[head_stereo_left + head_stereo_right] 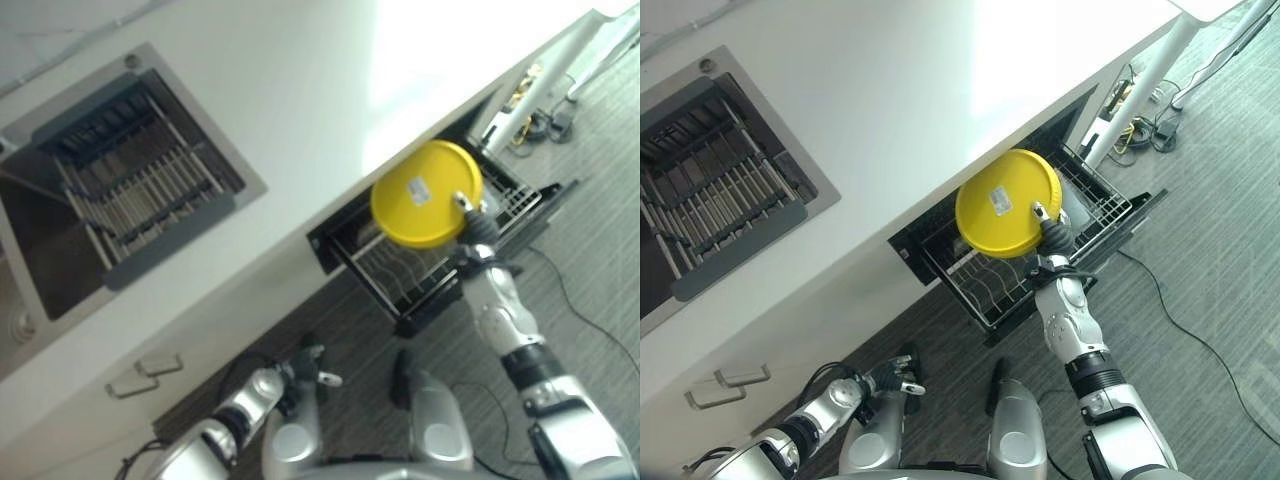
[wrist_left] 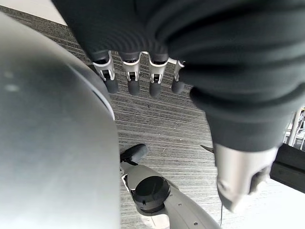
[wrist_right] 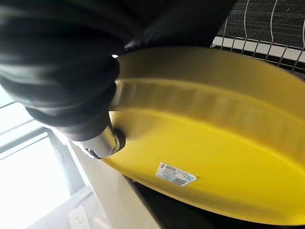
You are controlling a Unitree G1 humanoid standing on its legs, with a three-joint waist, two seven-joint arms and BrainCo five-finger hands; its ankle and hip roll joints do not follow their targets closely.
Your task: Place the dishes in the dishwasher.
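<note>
- Yellow plate point(image 1: 1007, 203) sits centre-right of the head views, underside w/ a white sticker point(image 1: 1001, 202) facing the camera, held nearly flat over the pulled-out dishwasher rack point(image 1: 985, 285).
- Right robot hand point(image 1: 1051, 232) grasps the plate at its lower right rim – thumb pinched on the underside per the wrist view, arm coming up from the lower right.
- Rack is wire, dark frame, sticking out from under the white table point(image 1: 300, 120); open dishwasher door point(image 1: 1140, 215) to the right of it.
- Left robot hand point(image 1: 902, 372) low at bottom centre-left, over the grey striped floor point(image 1: 1210, 300) – fingers point(image 2: 133, 76) hang loosely, holding nothing.
- Sink point(image 1: 110, 190) w/ a slatted drying rack point(image 1: 140, 185) in it, upper left of frame, well apart from the plate.
- Drawer handles point(image 1: 145, 375) at lower left, on the white cabinet front.
</note>
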